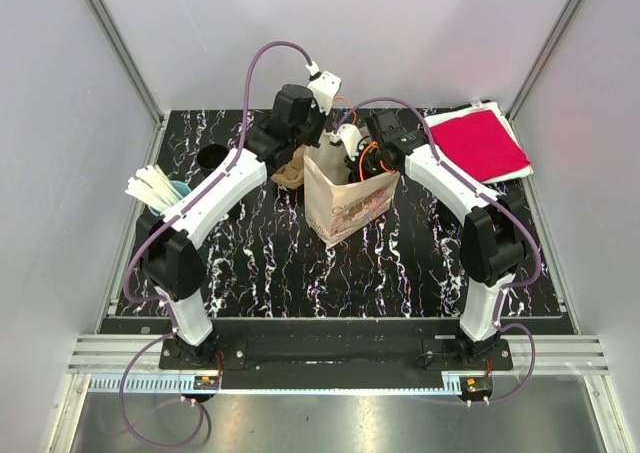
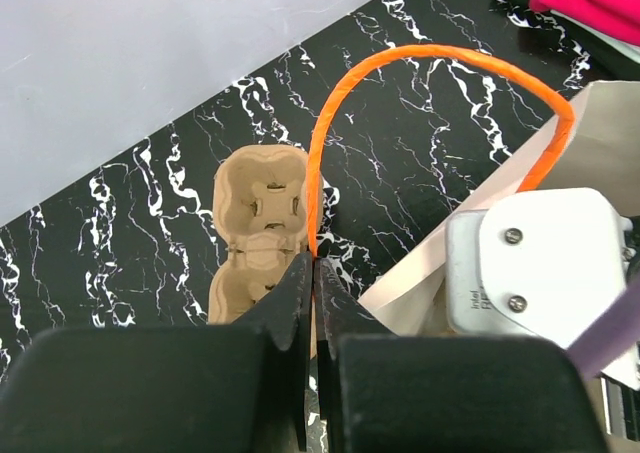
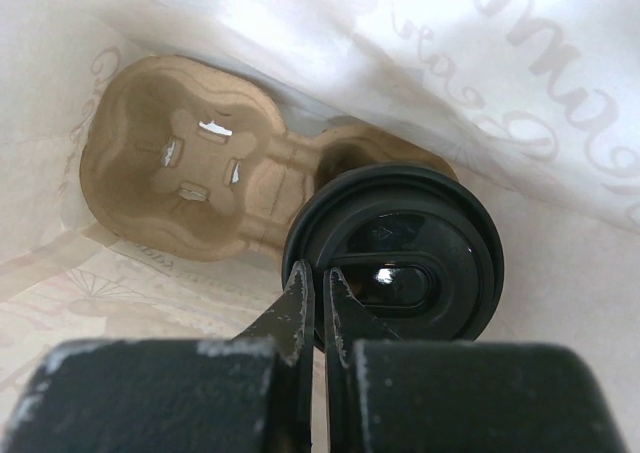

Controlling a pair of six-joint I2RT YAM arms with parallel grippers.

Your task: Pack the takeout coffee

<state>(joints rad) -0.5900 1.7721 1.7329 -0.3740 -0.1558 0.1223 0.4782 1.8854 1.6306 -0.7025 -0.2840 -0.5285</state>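
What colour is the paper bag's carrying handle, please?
Bright orange; the handle shows best in the left wrist view.

The left arm (image 1: 205,208) and right arm (image 1: 470,213) share white link shells and bulky black joint housings; a purple cable (image 1: 250,73) loops along each; the paper bag's thin orange handle (image 2: 400,58) arcs towards a pale grey housing (image 2: 540,263) carrying two cross-head screws; the left fingers (image 2: 290,308) are plain matte black; the right fingers (image 3: 295,318) are black, flecked with pale scuffs.
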